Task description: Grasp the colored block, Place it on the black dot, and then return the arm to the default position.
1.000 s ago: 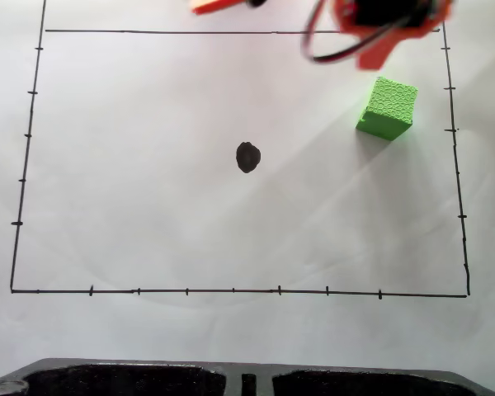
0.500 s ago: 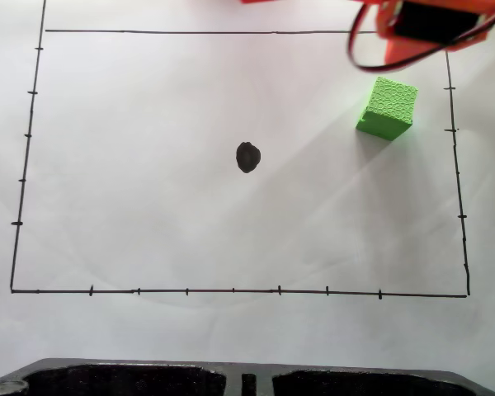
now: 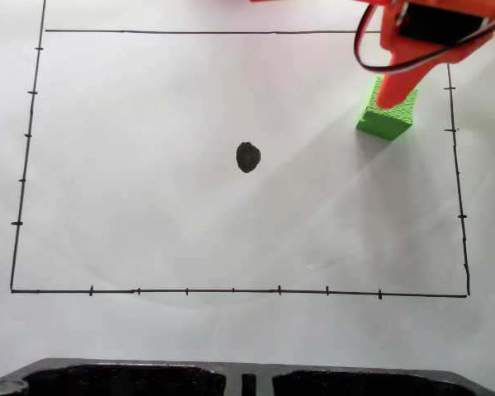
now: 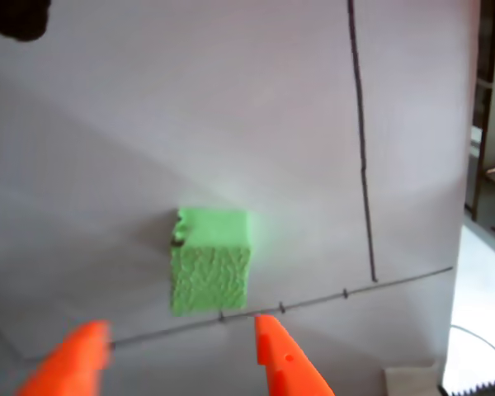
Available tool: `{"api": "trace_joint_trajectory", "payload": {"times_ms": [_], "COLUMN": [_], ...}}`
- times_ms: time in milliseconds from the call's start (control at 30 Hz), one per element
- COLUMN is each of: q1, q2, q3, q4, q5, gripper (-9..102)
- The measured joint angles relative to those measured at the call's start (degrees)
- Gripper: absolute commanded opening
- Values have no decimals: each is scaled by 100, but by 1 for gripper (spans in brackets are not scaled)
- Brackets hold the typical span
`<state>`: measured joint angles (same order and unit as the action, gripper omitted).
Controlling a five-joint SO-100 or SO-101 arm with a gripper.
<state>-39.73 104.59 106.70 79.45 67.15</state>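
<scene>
One green block (image 4: 210, 264) sits inside the top right corner of the drawn black border (image 3: 231, 290) in the fixed view, well apart from the black dot (image 3: 247, 157) at the sheet's middle. Above it hangs the orange arm (image 3: 421, 37), its gripper (image 4: 181, 351) spread wide with nothing held; in the wrist view the two tips frame the block, likely lined up so a descent straddles it before closing, on white paper (image 3: 148, 206)

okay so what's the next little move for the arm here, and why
Probably ease straight down over the green cube. In the wrist view the pincer is open, its fingers apart and short of the cube, nothing gripped, and the black dot sits bare.
</scene>
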Motion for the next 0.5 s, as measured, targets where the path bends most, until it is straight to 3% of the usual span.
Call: {"api": "trace_joint_trajectory", "payload": {"times_ms": [500], "q1": [-325], "q2": [-703], "q3": [0], "q4": [-281], "q5": [105], "gripper": [33]}}
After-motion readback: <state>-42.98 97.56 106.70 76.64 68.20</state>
